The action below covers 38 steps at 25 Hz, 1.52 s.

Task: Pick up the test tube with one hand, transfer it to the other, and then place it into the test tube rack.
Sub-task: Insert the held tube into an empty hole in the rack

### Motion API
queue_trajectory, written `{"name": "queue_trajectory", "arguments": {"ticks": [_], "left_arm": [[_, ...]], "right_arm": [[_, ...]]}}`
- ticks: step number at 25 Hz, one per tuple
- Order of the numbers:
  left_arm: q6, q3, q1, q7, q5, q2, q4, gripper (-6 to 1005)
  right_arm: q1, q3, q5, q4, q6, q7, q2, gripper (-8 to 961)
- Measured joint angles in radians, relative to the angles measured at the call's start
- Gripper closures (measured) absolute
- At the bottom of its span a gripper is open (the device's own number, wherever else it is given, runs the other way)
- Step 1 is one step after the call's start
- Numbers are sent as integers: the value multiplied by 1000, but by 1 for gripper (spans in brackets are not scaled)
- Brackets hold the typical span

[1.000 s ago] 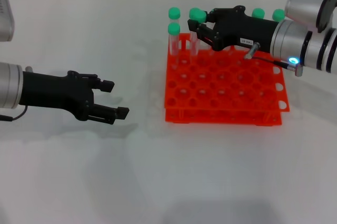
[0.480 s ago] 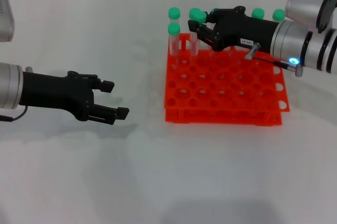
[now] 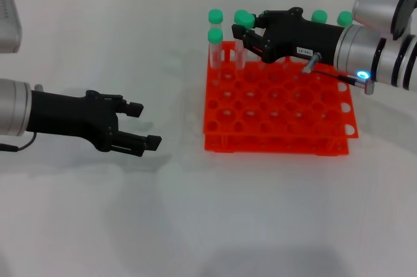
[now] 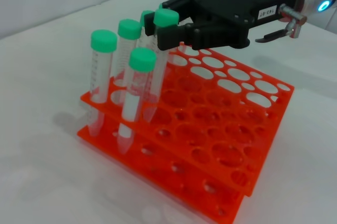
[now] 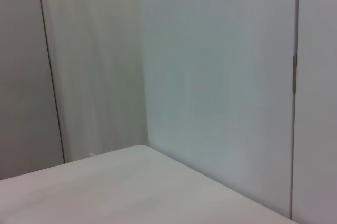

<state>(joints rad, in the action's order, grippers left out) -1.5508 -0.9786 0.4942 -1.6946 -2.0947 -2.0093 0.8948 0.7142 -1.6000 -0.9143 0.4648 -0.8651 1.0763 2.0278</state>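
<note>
Rack [image 3: 277,104], orange-red, two-tier grid of round holes, standing right of centre towards the far edge of the white tabletop [image 3: 195,225]. Green-capped tubes stand upright along its far rows.

Right gripper [image 3: 246,32], black with a small white label, blue light on its arm: reaching over the rack's far left corner, fingers closed on the test tube [image 4: 158,60] just below its green cap. The tube's lower end sits in a far-row hole, leaning slightly (seen clearly in the left wrist view).

Left gripper [image 3: 146,124], black: poised low over the bare tabletop near the left edge, well apart from the rack, fingers parted, holding nothing.
</note>
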Motion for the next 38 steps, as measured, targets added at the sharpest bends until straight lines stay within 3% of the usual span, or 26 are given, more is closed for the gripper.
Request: {"name": "queue_trajectory", "arguments": {"ticks": [24,30,38], "left_arm": [[0,0,12,3,-2,4,-10,120],[0,1,12,3,-2,6,-10,120],[-3,7,9,9,14,8,-6,120]], "right_arm": [[4,-14,-5,4,-9,-7,0,650],[4,-21,-7,11,-14,-9,0,486],[-38,-21,-7,66,-62,-10,-8,426]]}}
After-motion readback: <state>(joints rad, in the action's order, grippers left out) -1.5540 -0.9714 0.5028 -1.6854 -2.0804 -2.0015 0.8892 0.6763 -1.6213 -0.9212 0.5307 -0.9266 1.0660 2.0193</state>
